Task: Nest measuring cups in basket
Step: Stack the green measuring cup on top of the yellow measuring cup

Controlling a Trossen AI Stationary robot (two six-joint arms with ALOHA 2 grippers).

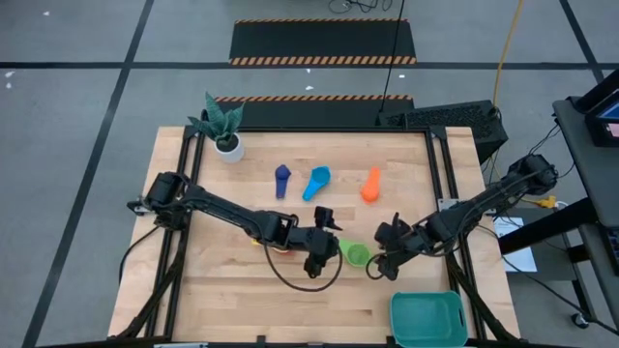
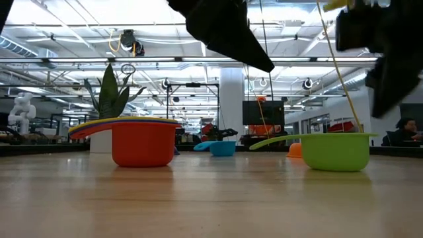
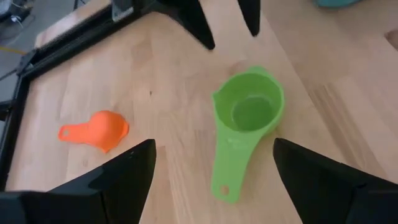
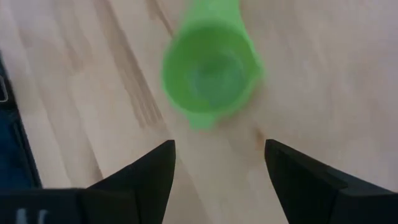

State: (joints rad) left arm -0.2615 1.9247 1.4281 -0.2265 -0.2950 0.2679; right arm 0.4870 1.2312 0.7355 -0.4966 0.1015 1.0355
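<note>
A green measuring cup (image 3: pixel 247 113) stands upright on its base on the table, its handle (image 3: pixel 227 174) toward my left gripper. My left gripper (image 1: pixel 327 244) hovers open just left of it, and my right gripper (image 1: pixel 380 255) hovers open just right of it and above it (image 4: pixel 217 165). Neither touches the cup. A red cup (image 2: pixel 139 144) with yellow and blue cups nested in it stands under my left arm. Navy (image 1: pixel 281 179), light blue (image 1: pixel 317 182) and orange (image 1: pixel 371 184) cups lie farther back. The teal basket (image 1: pixel 427 319) sits at the near right corner.
A white plant pot (image 1: pixel 228 145) stands at the far left corner. A black cable (image 1: pixel 290 280) loops in the air from my left arm to its gripper. Bare wood lies between the green cup and the basket. Black frame rails run along the table's left and right edges.
</note>
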